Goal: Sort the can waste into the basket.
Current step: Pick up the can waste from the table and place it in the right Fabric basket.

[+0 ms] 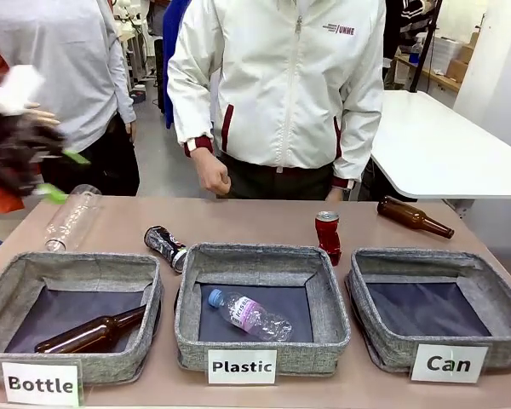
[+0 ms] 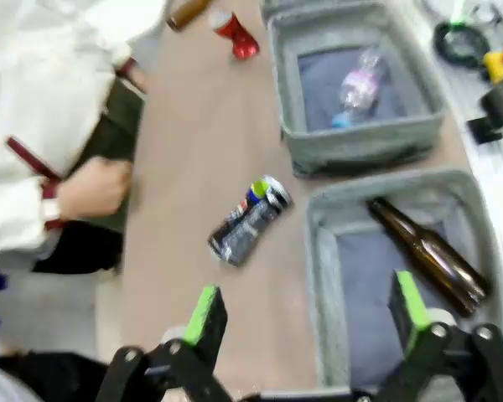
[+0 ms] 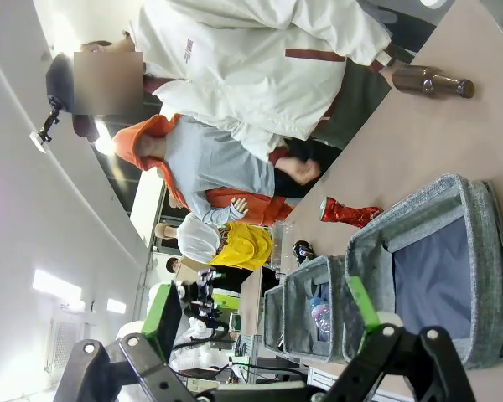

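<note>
Front view: three grey baskets in a row on the tabletop (image 1: 264, 223), labels readable: Bottle basket (image 1: 111, 366), Plastic basket (image 1: 307, 358), Can basket (image 1: 383, 358). Two cans, both outside the Can basket: dark can (image 1: 166, 247) lying by the Plastic basket's far left corner; red can (image 1: 328, 237) upright behind the gap between Plastic basket and Can basket. Two brown: brown bottle (image 1: 89, 334) in the Bottle basket, second brown bottle (image 1: 413, 217) far right. Two clear: clear bottle (image 1: 249, 313) in the Plastic basket, second clear bottle (image 1: 71, 219) far left. Left hand (image 1: 64, 176) blurred, raised. Left wrist view: left hand open, empty, Bottle basket's rim between its fingers. Right wrist view: right hand (image 3: 262, 308) open, empty.
</note>
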Controlling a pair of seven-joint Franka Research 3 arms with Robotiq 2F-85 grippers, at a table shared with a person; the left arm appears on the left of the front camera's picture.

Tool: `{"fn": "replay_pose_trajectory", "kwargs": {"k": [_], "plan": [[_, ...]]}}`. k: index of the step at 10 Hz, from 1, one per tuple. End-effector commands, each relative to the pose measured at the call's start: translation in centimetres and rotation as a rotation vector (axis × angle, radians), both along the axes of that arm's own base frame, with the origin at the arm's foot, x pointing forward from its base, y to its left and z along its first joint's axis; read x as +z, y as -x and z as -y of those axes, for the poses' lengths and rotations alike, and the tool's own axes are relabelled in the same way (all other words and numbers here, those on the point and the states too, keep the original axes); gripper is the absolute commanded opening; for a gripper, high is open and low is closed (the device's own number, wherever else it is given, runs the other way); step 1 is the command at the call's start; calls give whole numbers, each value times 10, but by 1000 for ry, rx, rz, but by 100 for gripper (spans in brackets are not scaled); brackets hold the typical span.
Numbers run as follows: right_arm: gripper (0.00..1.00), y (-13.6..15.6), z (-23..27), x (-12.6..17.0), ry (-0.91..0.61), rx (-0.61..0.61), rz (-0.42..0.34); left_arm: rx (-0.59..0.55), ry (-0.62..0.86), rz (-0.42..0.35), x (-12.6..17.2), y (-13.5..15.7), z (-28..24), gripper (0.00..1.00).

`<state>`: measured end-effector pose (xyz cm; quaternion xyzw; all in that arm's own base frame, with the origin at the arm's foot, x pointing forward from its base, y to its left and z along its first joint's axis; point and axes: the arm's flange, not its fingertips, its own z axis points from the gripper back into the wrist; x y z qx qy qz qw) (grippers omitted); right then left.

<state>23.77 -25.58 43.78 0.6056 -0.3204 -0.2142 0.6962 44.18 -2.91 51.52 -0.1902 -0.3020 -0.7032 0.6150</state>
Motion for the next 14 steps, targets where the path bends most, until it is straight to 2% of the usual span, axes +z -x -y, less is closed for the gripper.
{"fn": "replay_pose_trajectory", "kwargs": {"k": [1, 3, 4, 6, 7, 9, 11, 14], "plan": [[100, -2, 0, 1, -1, -6, 33, -87, -186, -39, -4, -59, 47, 100], [100, -2, 0, 1, -1, -6, 33, -183, -386, 26, -24, -91, 129, 100], [100, -2, 0, 1, -1, -6, 33, -254, -455, 5, -37, -103, 156, 100], [100, -2, 0, 1, -1, -6, 33, -252, -567, 32, -67, -130, 188, 100], [100, -2, 0, 1, -1, -6, 33, -304, -618, 68, -86, -139, 202, 100], [100, -2, 0, 1, -1, -6, 33, -387, -645, 65, -113, -146, 212, 100], [100, -2, 0, 1, -1, -6, 33, -371, -696, 50, -135, -155, 202, 100], [100, -2, 0, 1, -1, -6, 33, -425, -690, 23, -158, -151, 194, 100]]}}
